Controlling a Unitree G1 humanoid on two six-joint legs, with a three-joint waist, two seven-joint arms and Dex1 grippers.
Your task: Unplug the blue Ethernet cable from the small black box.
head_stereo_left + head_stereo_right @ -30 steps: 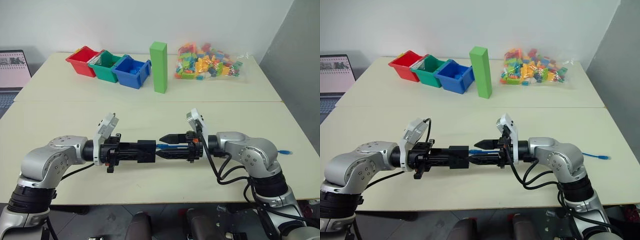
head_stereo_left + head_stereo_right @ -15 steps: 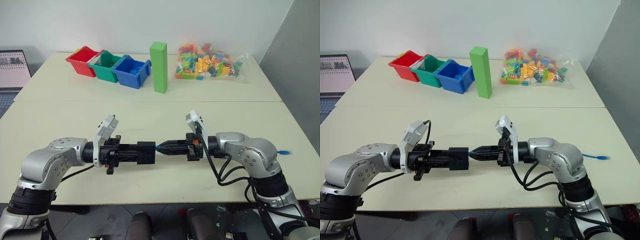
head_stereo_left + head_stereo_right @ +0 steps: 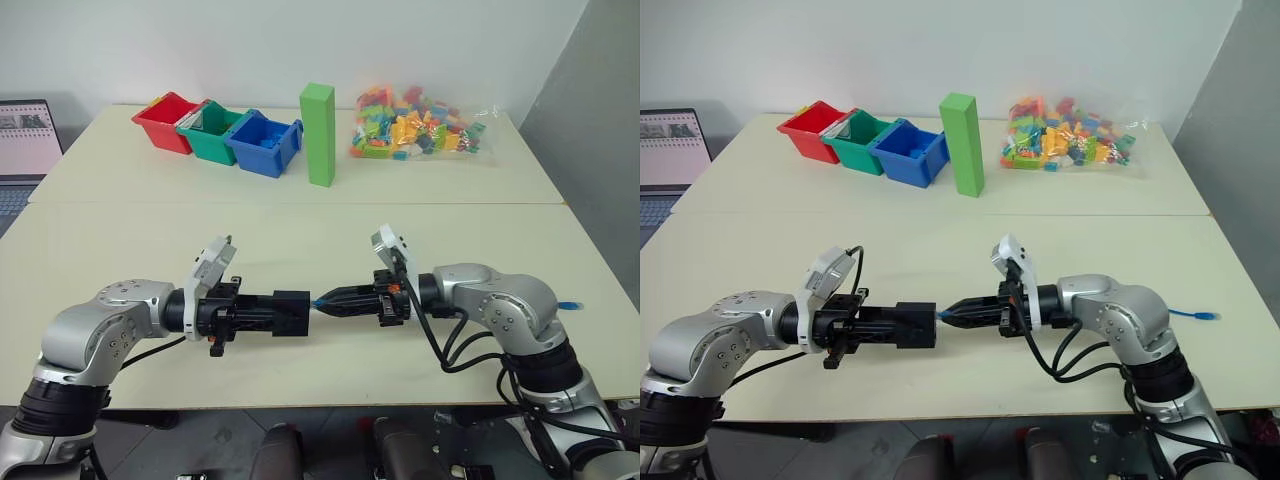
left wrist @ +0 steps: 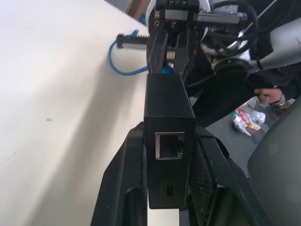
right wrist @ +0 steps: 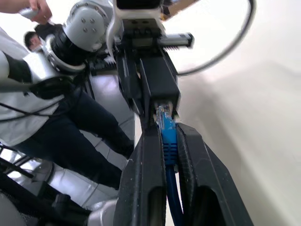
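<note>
The small black box [image 3: 290, 312] hangs well above the table, and my left gripper [image 3: 283, 312] is shut on it from the left. In the left wrist view the box [image 4: 169, 108] shows an empty port on the side facing that camera. My right gripper [image 3: 325, 301] comes in from the right, shut on the blue Ethernet cable [image 5: 168, 141] just behind its plug. The plug's tip meets the box [image 5: 160, 82] at its port; I cannot tell whether it sits inside. The cable's far end [image 3: 568, 304] lies on the table at the right.
At the back stand a red bin [image 3: 165, 122], a green bin [image 3: 207, 130] and a blue bin [image 3: 263, 143], an upright green block [image 3: 318, 133] and a bag of bricks [image 3: 415, 124]. A laptop [image 3: 25, 135] is at the left edge. A person [image 5: 56, 108] stands on my side of the table.
My right gripper's fingers, apart a second ago, have shut on the blue cable. Both hands have sunk slightly, and a sliver of blue now shows between box and fingertips.
</note>
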